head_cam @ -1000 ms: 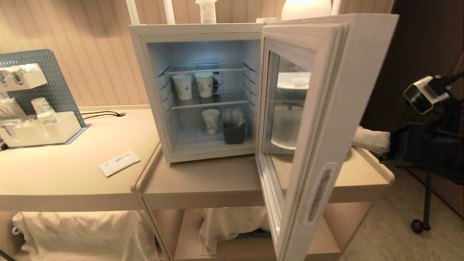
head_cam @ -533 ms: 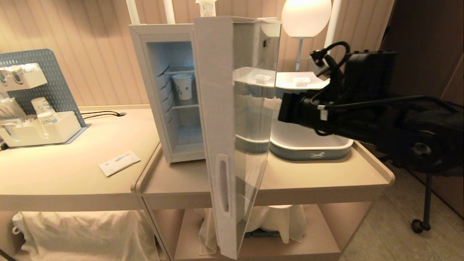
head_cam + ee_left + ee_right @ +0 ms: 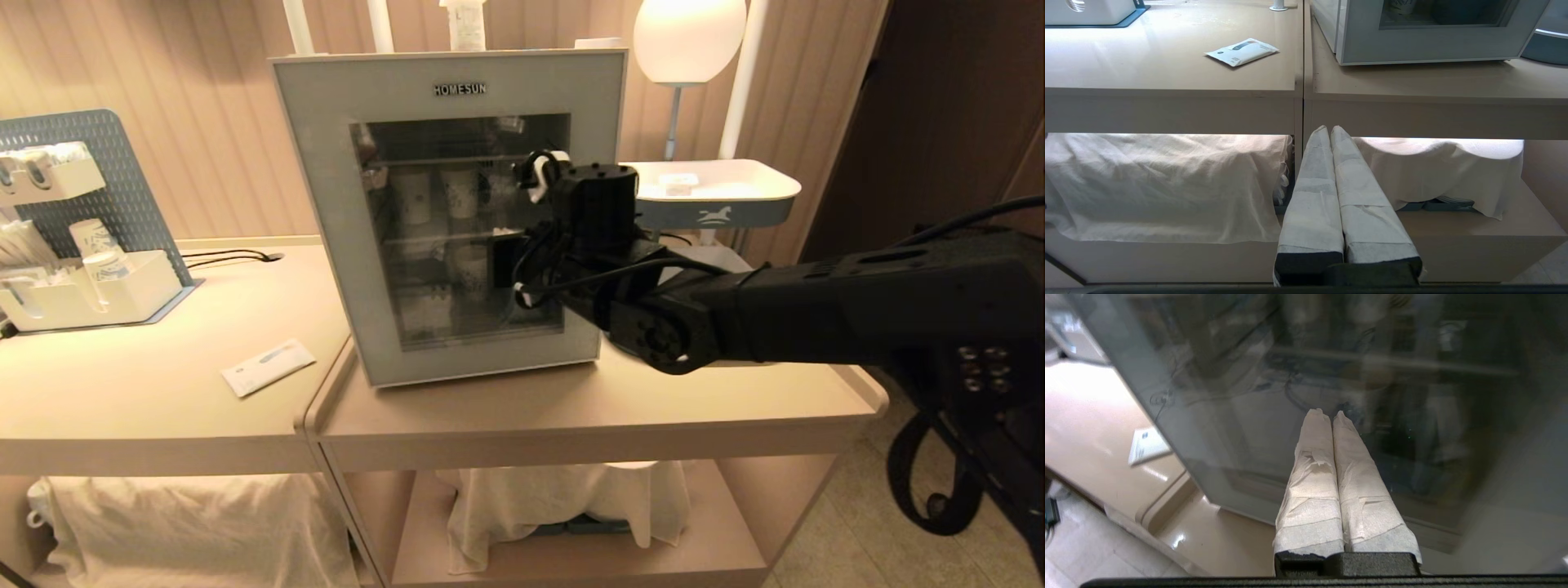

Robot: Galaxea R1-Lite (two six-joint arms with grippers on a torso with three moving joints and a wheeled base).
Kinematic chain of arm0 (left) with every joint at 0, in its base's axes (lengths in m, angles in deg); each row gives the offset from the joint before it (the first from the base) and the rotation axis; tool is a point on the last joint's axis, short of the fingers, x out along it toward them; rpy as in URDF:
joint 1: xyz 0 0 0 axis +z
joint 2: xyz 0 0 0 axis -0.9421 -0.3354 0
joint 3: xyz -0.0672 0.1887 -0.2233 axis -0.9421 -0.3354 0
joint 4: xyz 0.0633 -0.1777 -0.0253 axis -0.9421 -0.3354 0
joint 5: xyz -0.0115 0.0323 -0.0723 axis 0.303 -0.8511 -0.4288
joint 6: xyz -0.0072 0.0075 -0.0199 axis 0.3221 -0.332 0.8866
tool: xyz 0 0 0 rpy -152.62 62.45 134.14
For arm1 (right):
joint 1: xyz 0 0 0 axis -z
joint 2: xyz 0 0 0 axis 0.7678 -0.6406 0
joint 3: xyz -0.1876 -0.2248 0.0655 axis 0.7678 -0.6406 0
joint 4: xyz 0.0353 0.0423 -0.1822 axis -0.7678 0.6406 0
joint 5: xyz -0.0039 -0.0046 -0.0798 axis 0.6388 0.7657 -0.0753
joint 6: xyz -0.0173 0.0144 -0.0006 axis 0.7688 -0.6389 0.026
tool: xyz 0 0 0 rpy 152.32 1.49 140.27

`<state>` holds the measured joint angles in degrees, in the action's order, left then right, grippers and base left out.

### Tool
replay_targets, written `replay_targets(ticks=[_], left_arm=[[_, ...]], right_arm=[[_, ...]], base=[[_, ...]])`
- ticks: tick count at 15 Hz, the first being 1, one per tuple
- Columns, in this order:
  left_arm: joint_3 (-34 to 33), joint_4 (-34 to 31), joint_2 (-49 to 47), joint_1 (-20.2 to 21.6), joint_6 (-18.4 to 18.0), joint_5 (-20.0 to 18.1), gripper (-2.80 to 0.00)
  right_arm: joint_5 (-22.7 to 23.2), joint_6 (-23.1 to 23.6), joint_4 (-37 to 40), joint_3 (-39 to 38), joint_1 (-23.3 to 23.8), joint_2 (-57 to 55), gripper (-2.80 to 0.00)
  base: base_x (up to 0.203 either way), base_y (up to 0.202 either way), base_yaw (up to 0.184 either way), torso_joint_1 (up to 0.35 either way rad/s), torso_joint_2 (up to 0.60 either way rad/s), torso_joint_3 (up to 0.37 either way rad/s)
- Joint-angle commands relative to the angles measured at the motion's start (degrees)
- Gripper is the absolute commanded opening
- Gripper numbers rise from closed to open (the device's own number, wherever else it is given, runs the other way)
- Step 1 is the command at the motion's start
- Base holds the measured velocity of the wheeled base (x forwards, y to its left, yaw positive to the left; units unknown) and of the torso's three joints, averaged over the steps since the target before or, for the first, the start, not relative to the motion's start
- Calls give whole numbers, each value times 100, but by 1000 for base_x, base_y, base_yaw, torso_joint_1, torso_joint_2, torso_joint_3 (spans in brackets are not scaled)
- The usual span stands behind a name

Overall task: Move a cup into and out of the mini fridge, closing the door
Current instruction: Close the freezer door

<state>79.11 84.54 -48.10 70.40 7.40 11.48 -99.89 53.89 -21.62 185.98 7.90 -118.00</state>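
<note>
Nearest, the left gripper (image 3: 1329, 130) hangs low in front of the table (image 3: 1412, 83) edge, its white-wrapped fingers pressed together and holding nothing; white cloth (image 3: 1159, 183) drapes the shelf beneath the table. On the table lies a flat white packet (image 3: 269, 367), well to the left of the mini fridge (image 3: 457, 212).

The right arm reaches in from the right, and the right gripper (image 3: 1327, 414) has its taped fingers pressed together, empty, tips at the dark glass of the door (image 3: 326, 204); whether they quite touch the pane cannot be told. The door is shut flat against the fridge and faces the robot, its pale grey-blue frame standing upright, taller than wide. "HOMESUN" reads along the top of the frame.

Behind the glass, dim paper cups (image 3: 461, 193) stand upright on a clear shelf and the fridge floor. The small foil-lidded cup cannot be made out in any view.

Farther back, a white tray (image 3: 759, 196) bearing a horse emblem sits right of the fridge, a globe lamp (image 3: 690, 37) above it. At far left a grey pegboard organiser (image 3: 106, 171) holds more cups.
</note>
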Motion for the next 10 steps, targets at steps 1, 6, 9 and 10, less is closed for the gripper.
replay_targets(ticks=[1,6,9,10], left_arm=[[0,2,-9,0,5,4,-280],[0,2,-9,0,5,4,-280],[0,2,-9,7,5,4,-280],[0,2,-9,0,5,4,-280]], right_arm=[[-161,95,-29,185,-128,-409,-280],[-615,287,-31,-386,-124,386,-280],[-1342,424,-146,-1349,-87,1621,-280],[-1680,513,-182,-1773,-67,2204,-280]], base=[[0,0,0,0,0,0],[0,0,0,0,0,0],[0,0,0,0,0,0],[0,0,0,0,0,0]])
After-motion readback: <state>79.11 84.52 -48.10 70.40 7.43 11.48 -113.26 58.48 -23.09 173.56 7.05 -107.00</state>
